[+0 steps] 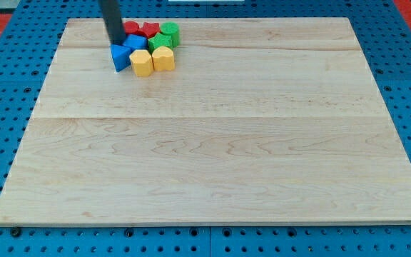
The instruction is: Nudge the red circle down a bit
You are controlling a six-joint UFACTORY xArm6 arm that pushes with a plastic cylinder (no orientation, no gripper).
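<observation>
Camera view: rod's tip (115, 41) stood at cluster's left edge, beside blue square near tabletop (212, 143) top-left. No fingers on rig; grasp state not applicable. Blue triangle (120, 57) lay below. Best approach, judged: swing above circle, push gently downward.

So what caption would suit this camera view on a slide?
Rod tip at the left of a block cluster, beside the blue square, near the board's top.
</observation>
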